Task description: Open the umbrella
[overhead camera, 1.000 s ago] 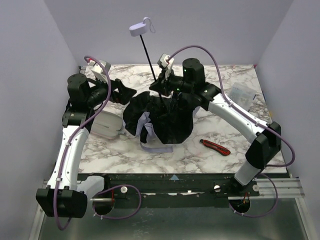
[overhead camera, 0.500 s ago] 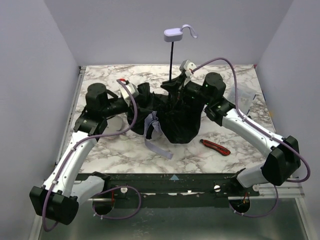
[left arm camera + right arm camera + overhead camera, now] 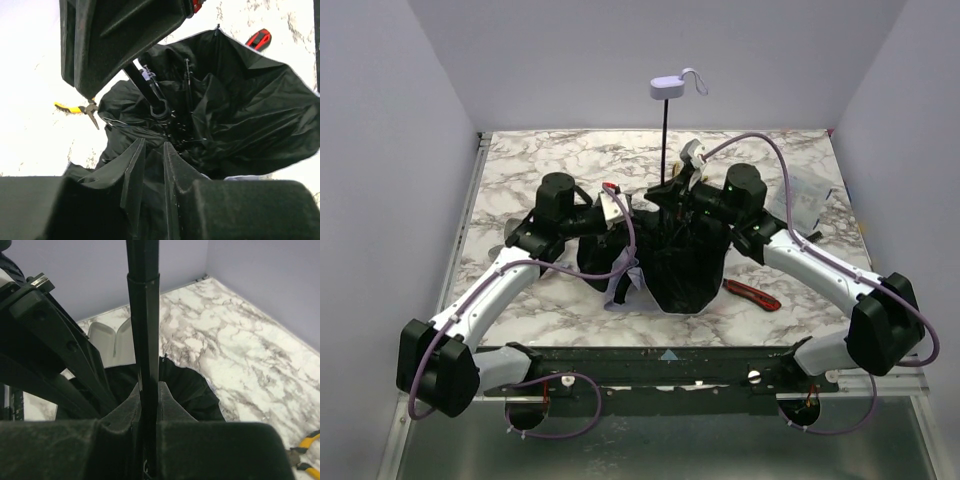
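The umbrella (image 3: 682, 262) is held partly open over the desk (image 3: 550, 160). The left gripper (image 3: 152, 145) has swung in, its jaws narrowed to a slit at the lining (image 3: 250, 110); gripping or not, I cannot tell. Behind, the right gripper (image 3: 148, 390) clenches the upright shaft (image 3: 143, 315), ready for spreading.

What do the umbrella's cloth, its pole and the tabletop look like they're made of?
Umbrella canopy: thin black fabric, faint sheen, crumpled into soft folds. Shaft: probably dark metal, straight, smooth, stepped in sections. Tabletop: white, grey-veined marble look; stone or print, cannot tell.
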